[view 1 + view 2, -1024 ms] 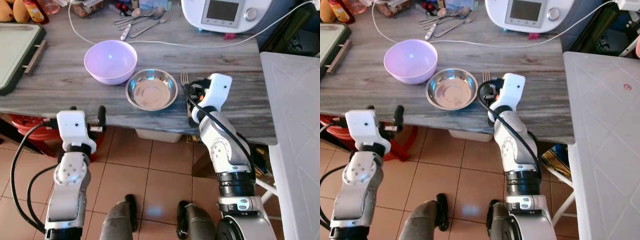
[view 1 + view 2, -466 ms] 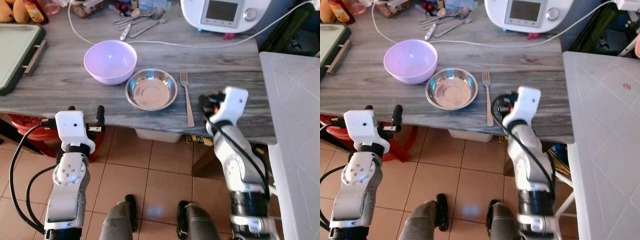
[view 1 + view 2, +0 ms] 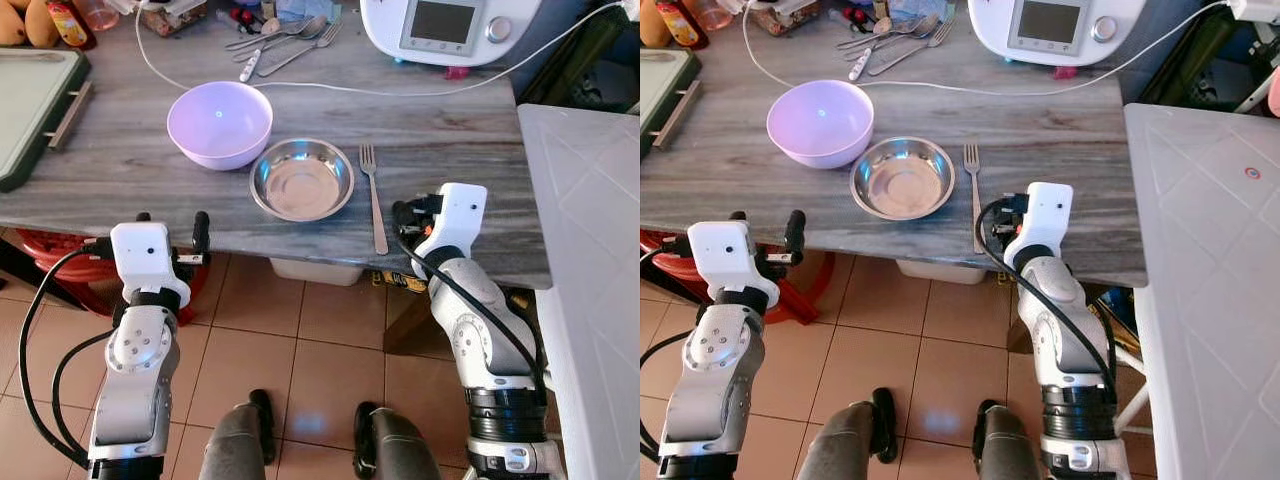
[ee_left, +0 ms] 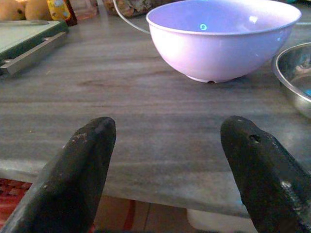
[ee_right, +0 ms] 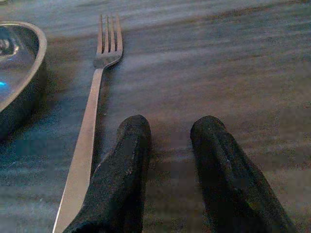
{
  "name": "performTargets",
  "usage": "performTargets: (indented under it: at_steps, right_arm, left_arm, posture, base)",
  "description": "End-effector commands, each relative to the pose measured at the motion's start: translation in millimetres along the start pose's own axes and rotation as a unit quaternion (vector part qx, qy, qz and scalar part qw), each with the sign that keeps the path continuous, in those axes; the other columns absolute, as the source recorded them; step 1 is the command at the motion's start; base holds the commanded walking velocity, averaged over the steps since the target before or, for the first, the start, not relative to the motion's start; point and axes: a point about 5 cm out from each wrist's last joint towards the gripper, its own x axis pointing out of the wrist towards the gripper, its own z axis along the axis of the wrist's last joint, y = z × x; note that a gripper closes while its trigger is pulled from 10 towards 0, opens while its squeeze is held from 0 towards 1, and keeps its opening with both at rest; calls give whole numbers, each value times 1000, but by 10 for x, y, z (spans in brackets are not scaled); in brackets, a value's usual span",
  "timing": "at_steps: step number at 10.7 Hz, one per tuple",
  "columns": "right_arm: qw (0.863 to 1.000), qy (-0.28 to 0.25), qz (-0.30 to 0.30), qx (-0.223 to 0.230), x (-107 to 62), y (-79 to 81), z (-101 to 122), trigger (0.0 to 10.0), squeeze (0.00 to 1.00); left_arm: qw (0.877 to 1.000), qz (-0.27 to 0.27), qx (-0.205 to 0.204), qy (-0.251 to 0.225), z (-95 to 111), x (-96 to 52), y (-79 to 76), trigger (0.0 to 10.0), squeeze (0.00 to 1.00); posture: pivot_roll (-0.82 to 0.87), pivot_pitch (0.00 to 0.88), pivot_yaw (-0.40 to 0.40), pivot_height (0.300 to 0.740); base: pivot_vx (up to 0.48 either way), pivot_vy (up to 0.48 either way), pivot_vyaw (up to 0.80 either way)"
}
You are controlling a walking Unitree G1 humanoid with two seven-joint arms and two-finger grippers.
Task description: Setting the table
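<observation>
Slim metal fork (image 3: 374, 196) flat on grey wood-grain table (image 3: 120, 150), tines away, just right of shallow steel bowl (image 3: 302, 179). Glossy lilac bowl (image 3: 220, 122) beyond. Right gripper (image 5: 165, 160) beside fork handle, narrow gap, empty. Left gripper (image 4: 167, 160) at table edge, wide apart.

On the surface (image 3: 120, 160) a bowl (image 3: 220, 122) sits left of and slightly behind a dish (image 3: 302, 180), the two close together. A fork (image 3: 374, 195) lies just right of the dish — prongs away from the robot. Behind them, loose cutlery (image 3: 285, 40) and an appliance (image 3: 450, 28) stand at the back; a tray (image 3: 30, 100) lies far left.
</observation>
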Motion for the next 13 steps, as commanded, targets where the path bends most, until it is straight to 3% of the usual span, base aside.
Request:
performTargets:
  at_steps: [1, 13]
  right_arm:
    - [1000, 26, 17, -2, -35, 64, -104, 10000, 0]
    - [997, 37, 64, -9, -49, 171, -139, 10000, 0]
  left_arm:
    - [1000, 1, -2, 7, -28, -32, 10, 10000, 0]
    - [1000, -5, -3, 10, -41, 1, -15, 10000, 0]
  posture:
    - [-24, 238, -1, 740]
    - [-29, 231, 3, 740]
  base:
    - [0, 0, 0]
    - [0, 0, 0]
